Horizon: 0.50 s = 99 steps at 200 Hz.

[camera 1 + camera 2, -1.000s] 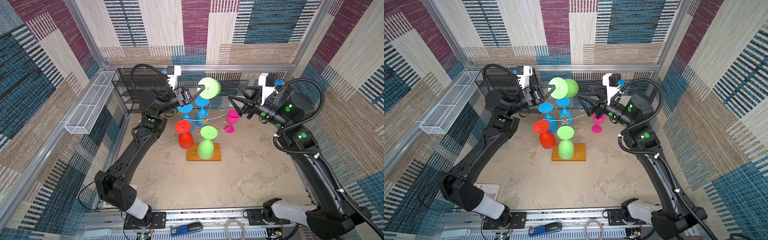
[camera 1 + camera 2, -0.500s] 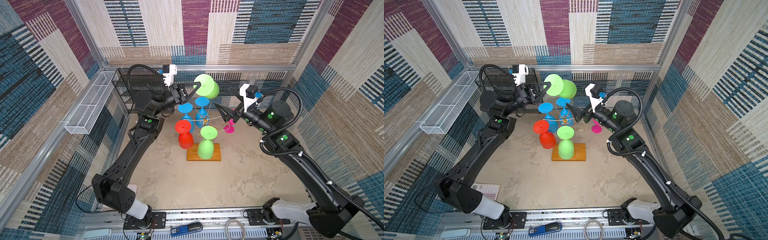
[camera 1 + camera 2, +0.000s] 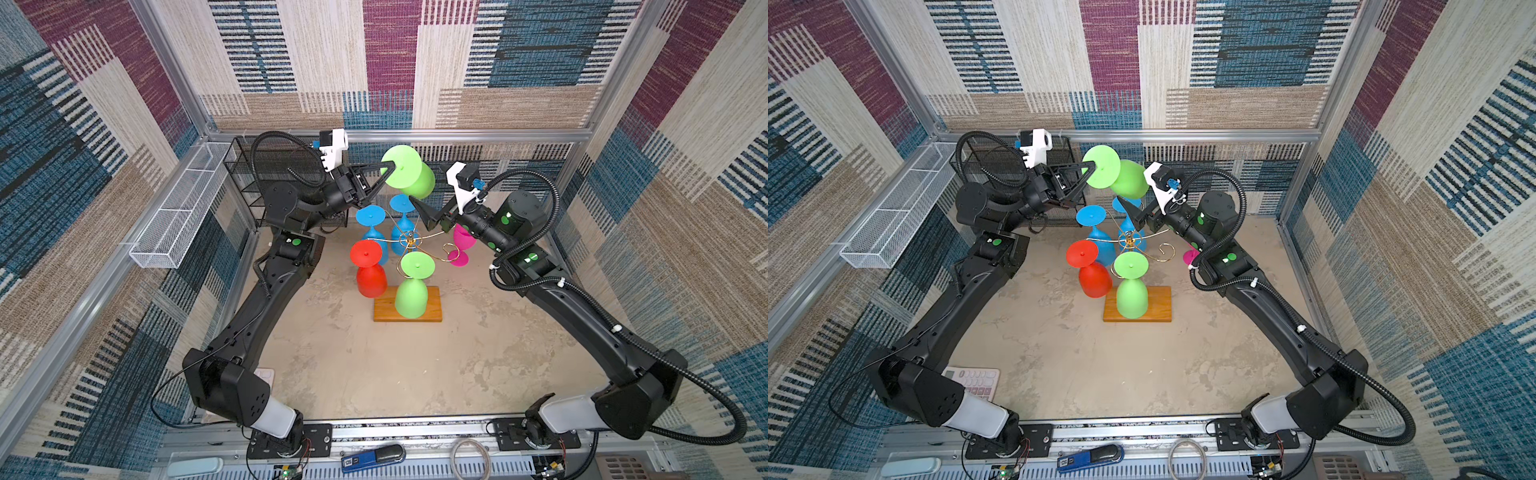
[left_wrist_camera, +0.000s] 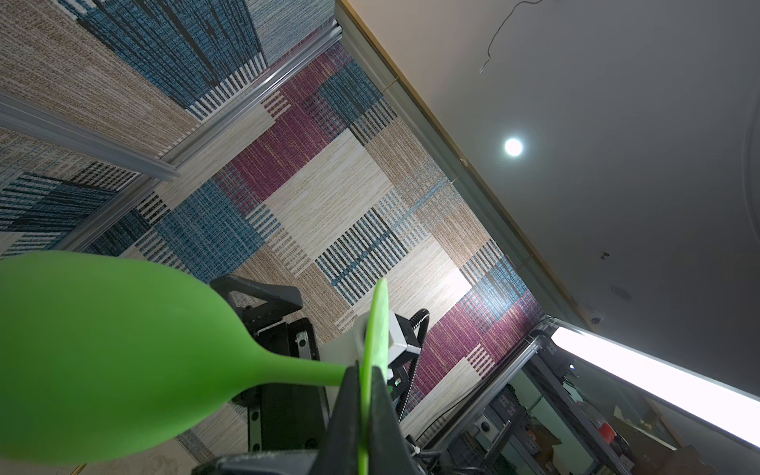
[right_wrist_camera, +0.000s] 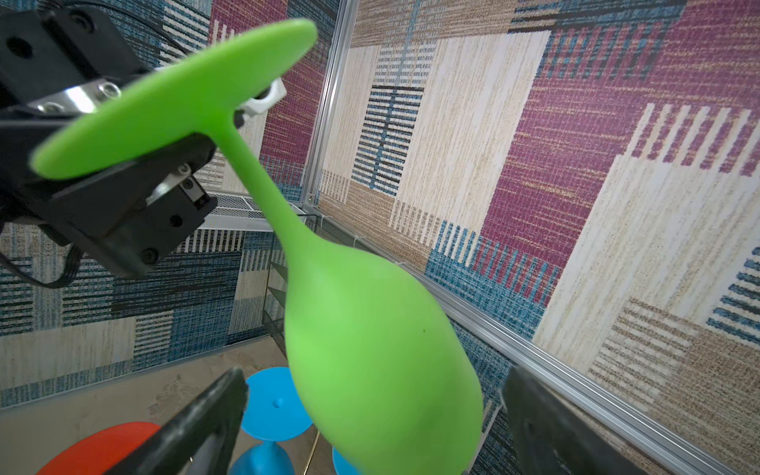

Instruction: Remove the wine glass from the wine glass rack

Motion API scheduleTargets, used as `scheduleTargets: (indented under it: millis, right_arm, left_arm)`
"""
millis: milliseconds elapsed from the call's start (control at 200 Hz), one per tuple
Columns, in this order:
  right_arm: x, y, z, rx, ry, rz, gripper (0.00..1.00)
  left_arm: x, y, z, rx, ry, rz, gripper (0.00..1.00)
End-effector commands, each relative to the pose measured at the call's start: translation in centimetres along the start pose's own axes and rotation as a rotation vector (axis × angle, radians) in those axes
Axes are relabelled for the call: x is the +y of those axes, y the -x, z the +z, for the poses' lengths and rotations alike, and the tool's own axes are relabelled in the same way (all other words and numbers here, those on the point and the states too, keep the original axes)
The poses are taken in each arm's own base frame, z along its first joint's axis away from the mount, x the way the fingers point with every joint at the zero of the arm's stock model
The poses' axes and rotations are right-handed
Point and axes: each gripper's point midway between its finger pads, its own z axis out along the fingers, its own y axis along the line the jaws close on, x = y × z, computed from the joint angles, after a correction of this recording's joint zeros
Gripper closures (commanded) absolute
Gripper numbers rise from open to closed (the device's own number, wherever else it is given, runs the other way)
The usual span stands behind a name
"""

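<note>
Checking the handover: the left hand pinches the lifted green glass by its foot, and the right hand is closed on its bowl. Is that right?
Not quite. The left hand does pinch the lifted green glass by its foot, but the right hand is open: the right wrist view shows its fingers spread either side of the bowl, not closed on it.

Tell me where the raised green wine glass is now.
The green wine glass is above the wine glass rack in both top views, its foot clamped in the left end effector, the right end effector close by its bowl.
</note>
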Motion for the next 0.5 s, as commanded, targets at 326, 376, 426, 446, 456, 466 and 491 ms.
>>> scheduleTargets:
  millis: [326, 376, 426, 446, 456, 466, 491]
  right_arm:
    - [-0.1, -0.1, 2.6, -0.033, 0.016, 0.008, 0.01]
    - [-0.2, -0.2, 2.9, -0.032, 0.015, 0.013, 0.01]
    - [-0.2, -0.3, 3.1, -0.03, 0.015, 0.016, 0.01]
    - [-0.2, -0.5, 3.2, -0.026, 0.015, 0.019, 0.01]
    - [-0.2, -0.6, 3.3, -0.024, 0.015, 0.021, 0.01]
    - [-0.2, -0.7, 3.3, -0.023, 0.016, 0.022, 0.01]
    - [-0.1, -1.0, 3.5, -0.017, 0.016, 0.026, 0.01]
  left_arm:
    - [-2.0, 0.5, -0.4, -0.017, -0.065, 0.016, 1.0]
    - [-2.0, 0.5, -0.4, -0.015, -0.067, 0.011, 1.0]
    - [-1.9, 0.5, -0.5, -0.016, -0.069, 0.007, 1.0]
    - [-2.0, 0.5, -0.5, -0.017, -0.072, 0.005, 1.0]
    - [-2.0, 0.5, -0.5, -0.017, -0.073, 0.005, 1.0]
    - [-1.9, 0.5, -0.5, -0.016, -0.072, 0.001, 1.0]
    - [-1.9, 0.6, -0.5, -0.017, -0.073, 0.0, 1.0]
